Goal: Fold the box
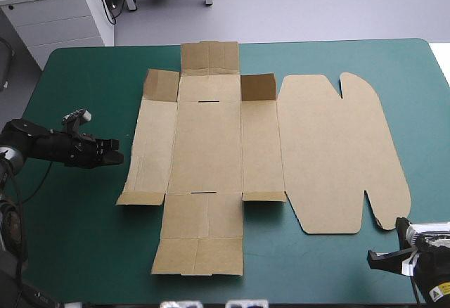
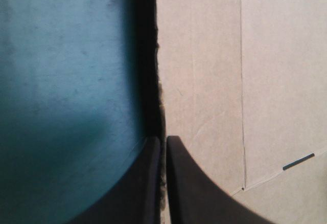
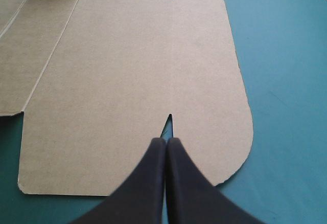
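Note:
The brown box point(image 1: 211, 146) lies as a flat cut sheet in the middle of the teal-green cover point(image 1: 77, 90), its rounded lid point(image 1: 337, 153) spread to the right. Two small far corner flaps point(image 1: 162, 84) look tilted up. My left gripper point(image 1: 117, 157) is shut and low over the cover, its tips just short of the sheet's left edge. In the left wrist view, that gripper point(image 2: 163, 139) points along the box point(image 2: 230, 81) edge. My right gripper point(image 1: 376, 257) is shut near the lid's near right corner. Seen from the right wrist, this gripper point(image 3: 166, 140) hangs over the notch in the lid point(image 3: 143, 60).
The table's near edge runs close behind the right gripper, and the right edge point(image 1: 439, 76) is a short way past the lid. A white cabinet point(image 1: 56, 13) stands beyond the far left corner.

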Robot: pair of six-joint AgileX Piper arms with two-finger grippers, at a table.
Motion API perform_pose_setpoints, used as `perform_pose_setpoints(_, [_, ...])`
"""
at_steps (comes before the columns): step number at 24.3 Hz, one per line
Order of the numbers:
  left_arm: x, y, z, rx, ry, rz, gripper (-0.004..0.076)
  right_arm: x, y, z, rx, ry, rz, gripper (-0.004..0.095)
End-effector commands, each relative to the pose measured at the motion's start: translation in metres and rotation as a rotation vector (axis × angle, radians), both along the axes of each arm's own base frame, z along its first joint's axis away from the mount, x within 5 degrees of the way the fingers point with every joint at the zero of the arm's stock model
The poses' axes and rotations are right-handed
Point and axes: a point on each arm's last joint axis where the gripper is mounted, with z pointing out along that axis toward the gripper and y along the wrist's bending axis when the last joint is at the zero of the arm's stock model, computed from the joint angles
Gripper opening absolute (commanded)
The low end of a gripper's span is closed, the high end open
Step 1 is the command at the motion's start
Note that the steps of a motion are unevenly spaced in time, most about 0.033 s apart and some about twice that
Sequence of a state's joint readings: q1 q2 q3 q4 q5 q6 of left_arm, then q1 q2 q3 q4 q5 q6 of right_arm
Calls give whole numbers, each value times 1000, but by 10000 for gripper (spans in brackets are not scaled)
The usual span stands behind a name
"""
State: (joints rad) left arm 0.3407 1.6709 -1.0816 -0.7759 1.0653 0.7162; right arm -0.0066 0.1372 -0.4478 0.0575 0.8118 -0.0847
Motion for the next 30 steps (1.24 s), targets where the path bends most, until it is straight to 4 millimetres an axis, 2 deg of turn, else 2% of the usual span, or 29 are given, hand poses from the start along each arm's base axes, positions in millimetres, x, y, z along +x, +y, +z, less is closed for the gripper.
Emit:
perform_pose_setpoints(1, [5,-9,18,-18,-67,-6,81,4,-1,13,-13,-70,-8,-19])
perform_pose_setpoints(4, [6,-11,17,-17,-69,-7,182,4,-1,13,-13,-70,-8,-19])
perform_pose_setpoints(5, [6,-11,17,-19,-68,-6,272,4,-1,13,-13,-70,-8,-19])
perform_pose_setpoints(7, [7,-10,17,-19,-69,7,390,4,-1,13,-13,-70,-8,-19])
perform_pose_setpoints(12, [12,-12,4,-45,-11,33,408,4,-1,13,-13,-70,-8,-19])
perform_pose_setpoints(15, [17,-29,-11,-68,50,-25,408,4,-1,13,-13,-70,-8,-19])
perform_pose_setpoints(19, [19,-41,-16,-65,69,-52,407,4,-1,13,-13,-70,-8,-19])
perform_pose_setpoints(20, [21,-41,-14,-68,57,-47,374,4,-1,13,-13,-70,-8,-19])
perform_pose_setpoints(23, [23,-38,-9,-39,49,-72,164,4,-1,13,-13,-70,-8,-19])
perform_pose_setpoints(25, [23,-36,-6,-9,49,-99,-10,4,-1,13,-13,-70,-8,-19])
perform_pose_setpoints(30, [25,-35,-3,7,50,-101,-2,4,-1,13,-13,-70,-8,-19])
